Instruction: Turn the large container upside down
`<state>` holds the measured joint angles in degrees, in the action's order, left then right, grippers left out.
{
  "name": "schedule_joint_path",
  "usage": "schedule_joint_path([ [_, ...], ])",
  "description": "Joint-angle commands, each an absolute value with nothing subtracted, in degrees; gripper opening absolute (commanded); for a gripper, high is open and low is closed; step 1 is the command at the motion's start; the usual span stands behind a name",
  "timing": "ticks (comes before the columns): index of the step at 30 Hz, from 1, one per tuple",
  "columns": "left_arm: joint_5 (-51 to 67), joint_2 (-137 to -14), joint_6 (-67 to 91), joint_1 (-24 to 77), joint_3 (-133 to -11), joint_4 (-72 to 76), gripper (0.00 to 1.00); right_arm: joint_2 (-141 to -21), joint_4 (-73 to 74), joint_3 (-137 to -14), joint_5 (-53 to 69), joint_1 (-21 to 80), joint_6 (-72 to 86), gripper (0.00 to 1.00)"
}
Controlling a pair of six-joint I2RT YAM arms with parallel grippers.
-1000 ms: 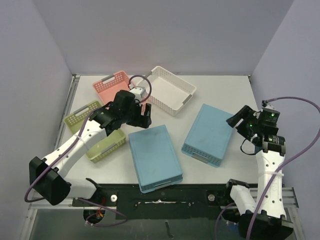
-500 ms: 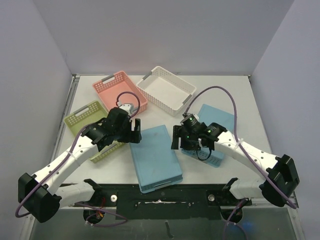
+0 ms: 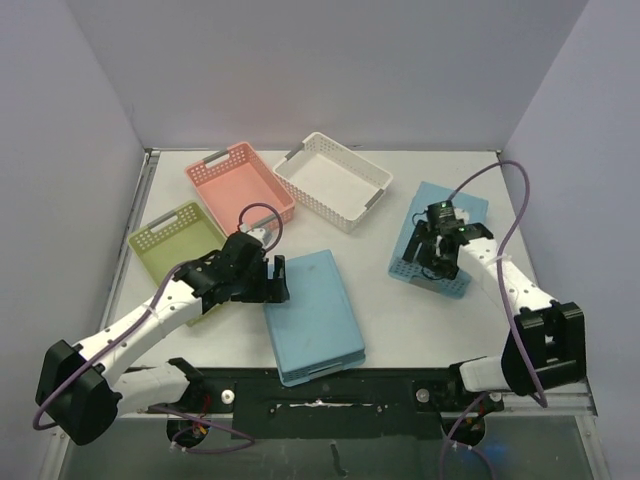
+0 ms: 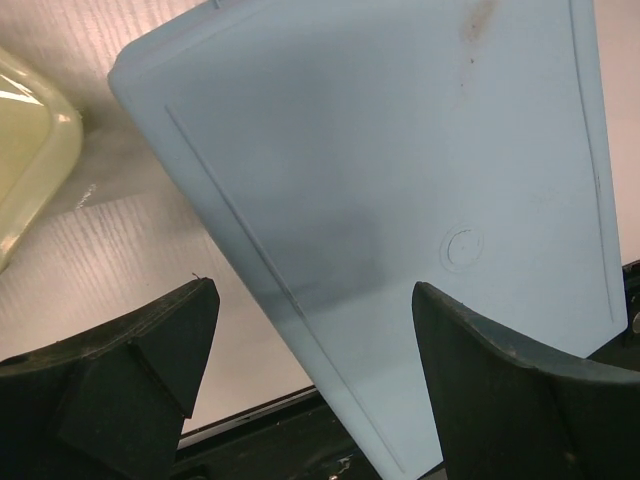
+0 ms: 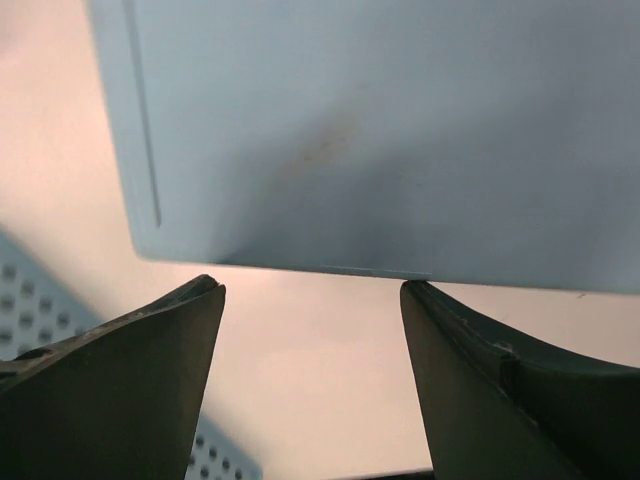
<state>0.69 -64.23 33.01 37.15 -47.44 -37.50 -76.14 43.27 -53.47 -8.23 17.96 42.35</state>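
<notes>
The large light-blue container (image 3: 312,315) lies bottom-up at the front middle of the table. In the left wrist view its flat bottom (image 4: 400,170) fills most of the frame. My left gripper (image 3: 272,280) is open at its left edge. One finger is over the table and the other over the container (image 4: 315,330), and it holds nothing. My right gripper (image 3: 436,252) is open and empty above a smaller blue perforated container (image 3: 455,215) at the right. In the right wrist view (image 5: 312,290) its jaws stand apart over bare table, below a flat blue face (image 5: 400,120).
A white basket (image 3: 335,180) and a pink basket (image 3: 238,180) stand at the back. A green basket (image 3: 180,240) sits left, under my left arm. The table's front rail (image 3: 320,385) runs just below the large container.
My left gripper has moved toward me along the large container's left edge. My right arm has swung back to the right, and the smaller blue container now sits further back and right.
</notes>
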Motion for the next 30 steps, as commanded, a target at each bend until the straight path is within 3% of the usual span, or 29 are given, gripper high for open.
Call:
schedule_joint_path([
  [1,3.21,-65.41,33.99,37.79,-47.71,-31.74,0.79,-80.94,39.33,-59.71,-13.59,6.11,34.51,0.73],
  [6,4.41,-66.64,33.51,38.27,-48.21,-30.46,0.79,-79.09,38.93,-60.74,-11.81,3.88,33.49,0.73],
  [14,6.29,-68.91,32.68,38.57,-47.52,-28.08,0.79,-71.83,34.63,-47.96,-4.57,5.05,39.99,0.73],
  [18,6.29,-69.26,32.10,38.57,-48.28,-27.82,0.79,-74.16,31.32,-47.17,-5.71,5.20,41.00,0.73],
  [30,7.93,-68.20,30.01,38.94,-49.39,-30.23,0.79,-98.10,28.25,-74.51,-4.92,-12.80,30.32,0.73],
])
